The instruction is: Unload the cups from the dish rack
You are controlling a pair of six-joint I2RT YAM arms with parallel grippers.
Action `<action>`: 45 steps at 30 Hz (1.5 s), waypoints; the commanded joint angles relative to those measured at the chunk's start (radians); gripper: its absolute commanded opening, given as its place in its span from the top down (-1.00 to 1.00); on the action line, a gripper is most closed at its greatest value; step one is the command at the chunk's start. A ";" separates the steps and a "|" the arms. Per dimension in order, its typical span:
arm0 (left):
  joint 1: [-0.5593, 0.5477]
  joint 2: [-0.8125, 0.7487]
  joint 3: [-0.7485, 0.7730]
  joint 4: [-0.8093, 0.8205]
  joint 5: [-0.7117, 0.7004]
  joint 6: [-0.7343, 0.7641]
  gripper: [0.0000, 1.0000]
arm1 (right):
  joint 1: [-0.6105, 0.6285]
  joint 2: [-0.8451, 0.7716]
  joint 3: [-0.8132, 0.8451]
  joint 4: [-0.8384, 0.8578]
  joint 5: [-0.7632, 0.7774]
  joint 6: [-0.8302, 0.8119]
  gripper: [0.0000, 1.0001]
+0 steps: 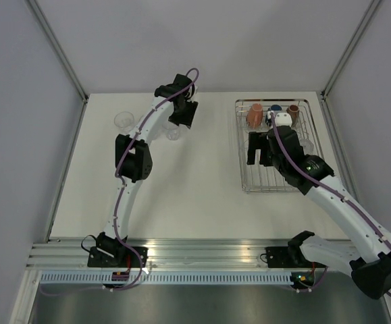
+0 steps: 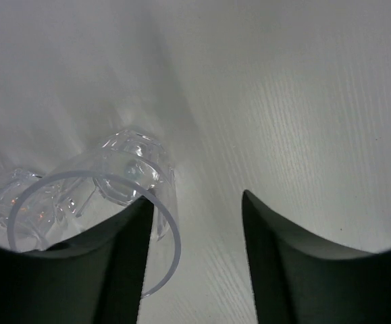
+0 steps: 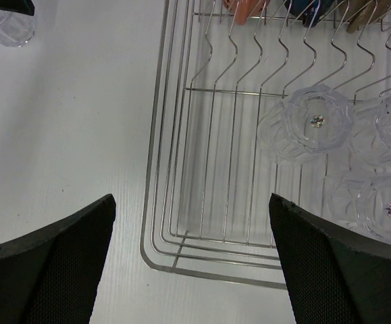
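Observation:
The silver dish rack [image 1: 249,177] lies at the right; the right wrist view shows its near-left corner [image 3: 156,253]. At its far end stand a salmon mug [image 1: 254,115], a dark blue mug [image 1: 275,108] and a brown mug [image 1: 293,110]. Three clear tumblers sit upside down in it, one nearest the middle [image 3: 313,121]. My right gripper [image 3: 192,197] is open and empty above the rack's bare left part, and shows from above [image 1: 254,152]. My left gripper [image 2: 195,196] is open; a clear tumbler [image 2: 131,172] stands on the table at its left finger, rim curving round the fingertip. From above, that gripper [image 1: 181,116] hovers over this tumbler [image 1: 173,132].
Another clear tumbler [image 1: 124,120] stands on the white table [image 1: 195,196] at the far left; yet another shows in the left wrist view [image 2: 19,196], close beside the one at my left finger. Grey walls close the table at the back and both sides.

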 commanded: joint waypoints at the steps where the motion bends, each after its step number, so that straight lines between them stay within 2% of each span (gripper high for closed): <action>1: 0.004 -0.097 0.032 0.036 0.092 0.006 -0.22 | -0.025 0.072 0.064 -0.009 0.061 0.014 -0.96; 3: 0.004 -0.155 0.012 0.055 0.137 -0.003 -0.55 | -0.054 0.103 0.086 -0.009 0.029 0.011 -0.96; 4: 0.004 -0.172 0.009 0.059 0.140 -0.011 -0.64 | -0.104 0.129 0.092 -0.005 -0.008 0.009 -0.96; 6: 0.004 -0.223 -0.002 0.066 0.139 -0.023 -0.81 | -0.176 0.168 0.110 0.000 -0.056 -0.003 -0.96; 10: 0.004 -0.310 -0.025 0.069 0.113 -0.052 -0.99 | -0.229 0.228 0.141 0.003 -0.007 -0.035 -0.95; 14: 0.002 -0.419 -0.111 0.070 0.096 -0.155 -0.99 | -0.263 0.307 0.169 0.001 0.055 -0.064 -0.96; 16: -0.001 -0.503 -0.209 0.093 0.091 -0.230 -0.99 | -0.287 0.355 0.173 0.011 0.055 -0.074 -0.96; 19: -0.024 -0.606 -0.390 0.168 0.077 -0.307 -0.99 | -0.304 0.405 0.175 0.040 0.064 -0.081 -0.95; 23: -0.094 -0.831 -0.716 0.309 0.039 -0.357 -0.99 | -0.315 0.449 0.169 0.072 0.082 -0.106 -0.96; 28: -0.173 -0.967 -0.937 0.405 0.037 -0.381 -0.99 | -0.338 0.500 0.160 0.092 0.058 -0.114 -0.96; 34: -0.209 -1.056 -1.046 0.403 0.022 -0.377 -0.99 | -0.387 0.566 0.153 0.101 -0.048 -0.106 -0.94; 38: -0.217 -1.125 -1.085 0.403 0.023 -0.374 -0.99 | -0.395 0.574 0.143 0.110 -0.109 -0.100 -0.81; 45: -0.222 -1.214 -1.145 0.402 0.023 -0.368 -0.99 | -0.395 0.580 0.129 0.113 -0.100 -0.086 -0.66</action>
